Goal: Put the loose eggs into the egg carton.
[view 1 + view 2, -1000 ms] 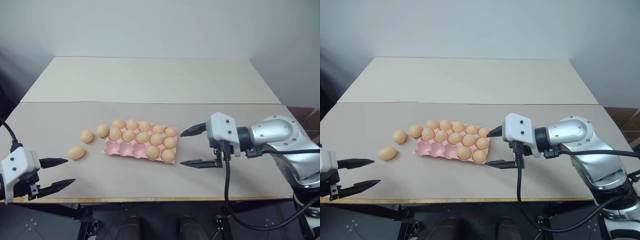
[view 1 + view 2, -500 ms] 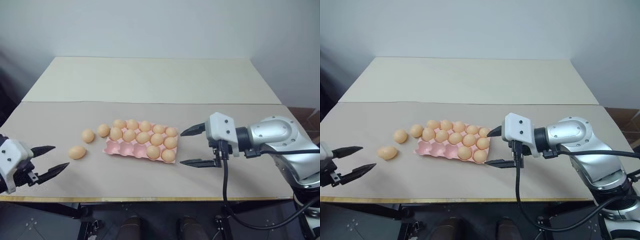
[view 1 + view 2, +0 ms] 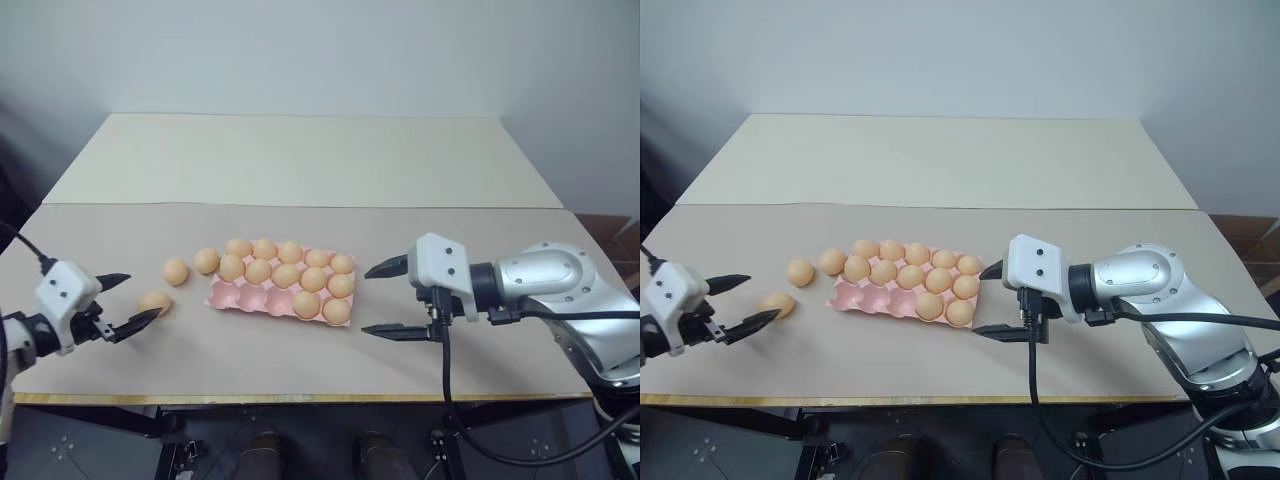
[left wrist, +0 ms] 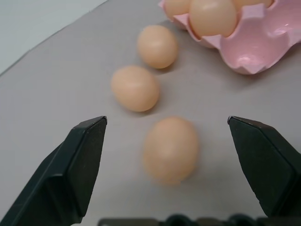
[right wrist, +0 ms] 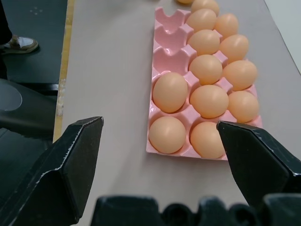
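Left gripper [image 3: 128, 300] moved fwd since earlier, fingers wider, straddling nearest loose egg [image 4: 170, 149]; right gripper [image 3: 392, 297] unmoved, fingers open.

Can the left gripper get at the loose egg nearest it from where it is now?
Probably yes. The left gripper is open and faces the nearest loose egg, which lies on bare table ahead of its fingertips. The other two loose eggs and the egg carton sit farther off, apart from it.

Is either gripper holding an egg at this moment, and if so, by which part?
Nothing is held. The left gripper is open around the nearest loose egg without touching it; the right gripper hangs open beside the egg carton.
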Available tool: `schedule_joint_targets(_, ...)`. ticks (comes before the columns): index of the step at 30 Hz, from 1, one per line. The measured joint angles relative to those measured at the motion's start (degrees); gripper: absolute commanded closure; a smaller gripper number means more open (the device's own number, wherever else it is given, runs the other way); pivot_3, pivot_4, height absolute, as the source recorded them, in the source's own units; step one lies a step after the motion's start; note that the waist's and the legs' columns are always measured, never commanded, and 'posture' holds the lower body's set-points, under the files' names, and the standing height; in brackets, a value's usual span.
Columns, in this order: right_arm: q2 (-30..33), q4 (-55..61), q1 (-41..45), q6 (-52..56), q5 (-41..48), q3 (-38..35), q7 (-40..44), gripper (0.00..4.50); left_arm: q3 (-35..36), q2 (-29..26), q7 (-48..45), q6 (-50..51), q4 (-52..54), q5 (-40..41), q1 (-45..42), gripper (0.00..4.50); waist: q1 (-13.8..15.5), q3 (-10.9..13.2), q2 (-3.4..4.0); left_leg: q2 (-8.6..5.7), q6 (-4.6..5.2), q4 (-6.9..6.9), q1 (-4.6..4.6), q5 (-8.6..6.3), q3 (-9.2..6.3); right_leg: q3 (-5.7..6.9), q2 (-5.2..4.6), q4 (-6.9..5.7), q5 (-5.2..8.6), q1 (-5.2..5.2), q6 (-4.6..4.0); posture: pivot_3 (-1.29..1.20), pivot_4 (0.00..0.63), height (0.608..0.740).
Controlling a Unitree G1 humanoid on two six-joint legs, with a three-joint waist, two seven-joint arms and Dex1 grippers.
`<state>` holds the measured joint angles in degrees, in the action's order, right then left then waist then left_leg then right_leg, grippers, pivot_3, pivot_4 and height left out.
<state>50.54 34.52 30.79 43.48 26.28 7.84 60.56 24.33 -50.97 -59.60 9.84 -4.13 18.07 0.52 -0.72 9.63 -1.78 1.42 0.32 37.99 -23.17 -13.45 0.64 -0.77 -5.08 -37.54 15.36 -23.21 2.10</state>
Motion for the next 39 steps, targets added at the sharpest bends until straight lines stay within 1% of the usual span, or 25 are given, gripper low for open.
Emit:
schedule_joint_targets(6,0.6,1.4,-0.3,1.2,1.2,-0.5,-1.3,0.00,-5.8,0.7,0.3,-0.8,-6.3,-1.6,-5.5,0.01,0.0,0.0,0.00,-0.03,0.00,0.00,-0.02,0.00,-0.01,0.00,0.01,0.00,0.00,-0.01,0.00,0.00,0.150,0.740)
schedule_joint_targets(10,1.3,2.3,-0.7,2.3,2.1,-1.1,-2.2,0.00,-9.0,0.8,0.8,-0.4,-8.6,-3.0,-7.0,0.01,0.0,0.0,0.00,-0.03,0.00,0.00,-0.02,0.00,-0.01,0.00,0.01,-0.01,0.00,-0.01,0.01,0.00,0.150,0.740)
schedule_joint_targets(13,1.6,2.6,-0.8,2.8,2.1,-1.7,-3.3,0.00,-10.1,0.8,1.1,0.6,-9.3,-3.9,-7.1,0.65,0.0,0.0,-0.01,-0.01,0.00,0.00,0.00,0.00,-0.01,0.00,0.02,-0.02,0.00,0.00,0.01,0.00,0.150,0.740)
schedule_joint_targets(17,1.6,3.1,-0.8,3.1,2.1,-1.8,-4.0,0.00,-10.3,0.6,0.5,0.9,-9.3,-3.9,-7.0,1.97,-0.1,0.0,-0.01,0.00,0.00,0.00,0.03,0.00,0.00,-0.01,0.02,-0.06,0.00,0.00,0.00,0.00,0.150,0.740)
schedule_joint_targets(18,1.6,3.2,-0.8,3.2,2.2,-1.8,-4.2,0.00,-10.3,0.6,0.5,0.9,-9.3,-3.8,-6.9,2.11,-0.1,0.0,-0.01,0.01,0.00,0.00,0.03,0.00,0.00,-0.01,0.02,-0.06,0.00,0.00,0.01,0.00,0.150,0.740)
schedule_joint_targets(19,1.6,3.2,-0.8,3.2,2.2,-1.8,-4.4,0.00,-10.3,0.6,0.5,1.0,-9.3,-3.8,-6.9,2.54,-0.1,0.0,-0.01,0.01,0.00,0.00,0.03,0.00,0.00,-0.01,0.02,-0.05,0.00,0.00,0.00,0.00,0.150,0.740)
schedule_joint_targets(20,1.6,3.2,-0.8,3.2,2.2,-1.8,-4.5,0.00,-10.3,0.6,0.6,1.0,-9.2,-3.8,-6.9,2.67,-0.1,0.0,-0.01,0.00,0.00,0.00,0.02,0.00,0.00,-0.01,0.02,-0.05,0.00,0.00,0.01,0.00,0.150,0.740)
schedule_joint_targets(22,1.5,3.2,-0.7,3.2,2.2,-1.7,-4.6,0.00,-10.2,0.3,0.8,1.2,-8.6,-3.9,-6.4,2.70,-0.1,0.0,-0.01,0.01,0.00,0.00,0.01,0.00,0.00,-0.01,0.02,-0.04,0.00,-0.01,0.01,0.00,0.150,0.740)
schedule_joint_targets(25,1.5,3.2,-0.7,3.3,2.2,-1.7,-4.7,0.00,-8.6,-0.8,0.1,1.3,-4.9,-2.6,-3.1,2.70,-0.3,0.0,-0.01,0.07,0.00,0.00,-0.02,0.00,0.02,-0.04,0.01,-0.02,0.00,-0.04,0.00,0.00,0.150,0.740)
schedule_joint_targets(27,1.6,3.3,-0.7,3.5,2.2,-1.8,-4.8,0.00,-6.4,-0.7,-1.6,2.2,-1.5,1.0,-1.4,2.70,-0.2,0.0,-0.01,0.11,0.00,0.00,-0.06,0.00,0.00,-0.01,0.02,-0.02,0.00,-0.06,0.00,0.00,0.150,0.740)
schedule_joint_targets(29,1.9,3.3,-0.7,4.1,2.8,-1.9,-4.9,0.00,-3.1,-0.4,-3.3,4.6,3.6,6.7,-1.3,2.70,0.2,0.0,-0.01,0.13,-0.01,0.01,-0.04,0.01,-0.04,0.03,0.00,-0.01,0.00,0.00,0.00,0.00,0.150,0.740)
schedule_joint_targets(31,2.0,3.5,-0.7,4.7,3.8,-2.3,-5.0,0.00,-0.8,-0.4,-4.0,6.5,6.5,10.8,-2.5,2.70,0.4,0.0,-0.01,0.09,-0.01,0.02,-0.01,0.01,-0.03,0.03,-0.03,-0.01,0.00,0.04,0.00,0.00,0.150,0.740)
schedule_joint_targets(34,2.9,4.3,-0.8,5.4,4.6,-4.0,-5.6,0.00,-0.1,-0.2,-5.3,9.6,9.9,16.7,-6.4,2.70,0.5,0.0,-0.01,0.05,-0.01,0.03,-0.01,0.01,-0.03,0.02,-0.01,0.00,0.00,0.05,0.00,0.00,0.150,0.740)
schedule_joint_targets(36,3.4,4.7,-0.8,6.0,5.5,-5.3,-6.1,0.00,-1.1,0.2,-6.6,10.7,10.8,19.1,-8.9,2.70,0.4,0.0,-0.01,0.01,-0.01,0.03,-0.02,0.01,-0.01,0.01,0.01,0.00,0.00,0.04,0.00,0.00,0.150,0.740)
schedule_joint_targets(39,4.7,6.2,-1.9,7.2,6.8,-7.6,-6.7,0.00,-5.9,3.0,-7.7,11.5,10.2,19.7,-14.2,2.70,0.6,0.0,0.00,-0.18,0.00,0.03,-0.02,0.01,-0.04,0.02,0.00,-0.03,0.00,0.05,0.01,0.00,0.150,0.740)
